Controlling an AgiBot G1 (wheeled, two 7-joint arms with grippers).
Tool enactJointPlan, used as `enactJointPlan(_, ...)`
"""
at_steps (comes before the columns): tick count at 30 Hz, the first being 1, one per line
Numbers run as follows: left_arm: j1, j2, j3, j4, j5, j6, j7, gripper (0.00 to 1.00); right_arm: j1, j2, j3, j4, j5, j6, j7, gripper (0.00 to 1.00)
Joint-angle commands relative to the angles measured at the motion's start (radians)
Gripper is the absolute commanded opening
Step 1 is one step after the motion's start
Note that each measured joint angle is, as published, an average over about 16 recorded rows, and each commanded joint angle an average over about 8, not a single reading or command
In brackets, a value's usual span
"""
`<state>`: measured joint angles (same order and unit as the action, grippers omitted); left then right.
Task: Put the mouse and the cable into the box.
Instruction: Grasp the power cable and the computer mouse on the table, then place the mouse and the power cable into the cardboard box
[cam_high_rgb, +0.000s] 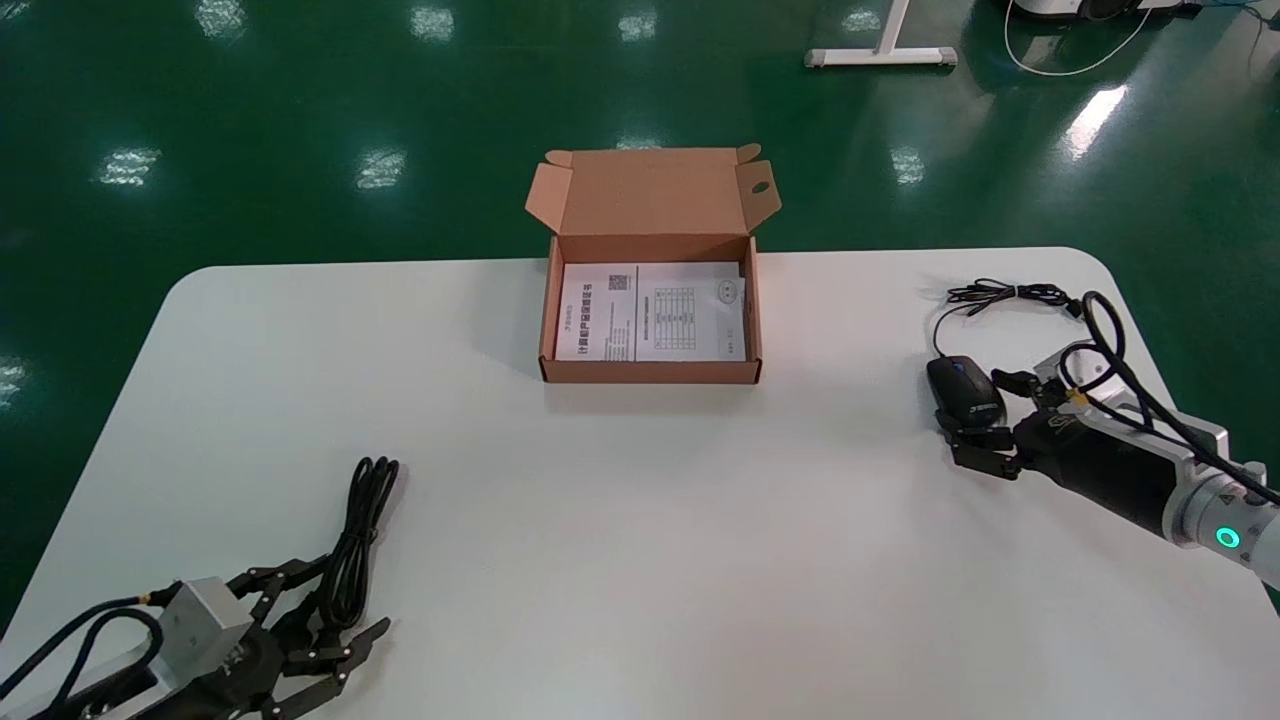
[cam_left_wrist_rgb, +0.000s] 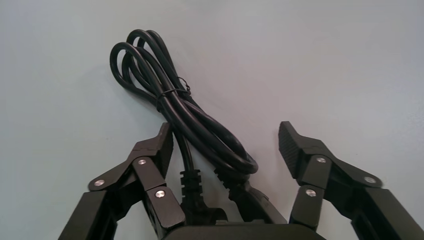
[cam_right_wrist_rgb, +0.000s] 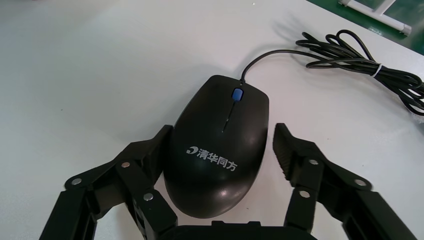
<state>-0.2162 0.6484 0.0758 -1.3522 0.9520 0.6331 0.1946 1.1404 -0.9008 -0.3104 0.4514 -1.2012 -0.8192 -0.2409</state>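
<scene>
1. Black computer mouse (cam_right_wrist_rgb: 220, 145) with blue wheel, lying on white table (cam_high_rgb: 700, 550) near right edge, well apart from open brown cardboard box (cam_high_rgb: 650, 372) at far middle
2. Right gripper (cam_right_wrist_rgb: 222, 132) spread open around mouse, one finger against its side, other just apart
3. Coiled black power cable (cam_left_wrist_rgb: 190, 115) on near left of table, plug end between open fingers of left gripper (cam_left_wrist_rgb: 226, 135), not clamped
4. Printed white sheet (cam_high_rgb: 650, 310) lying flat inside box

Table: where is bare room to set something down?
Free: the middle of the table, between box, cable and mouse; also the far left corner. Crowded: near left, left tool open around the cable; right edge, right tool open around the mouse, cord behind.
</scene>
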Motion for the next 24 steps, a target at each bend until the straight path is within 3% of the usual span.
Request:
enactJointPlan(1, 0.000, 0.000, 0.000, 0.000, 0.000, 0.000, 0.000, 0.00, 0.000, 0.000, 0.000, 0.000, 0.000, 0.000, 0.000, 0.00)
enactJointPlan(24, -0.015, 0.027, -0.046, 0.018, -0.029, -0.040, 0.022, 0.00, 0.059, 0.024, 0.042, 0.059, 0.035, 0.034, -0.024, 0.00)
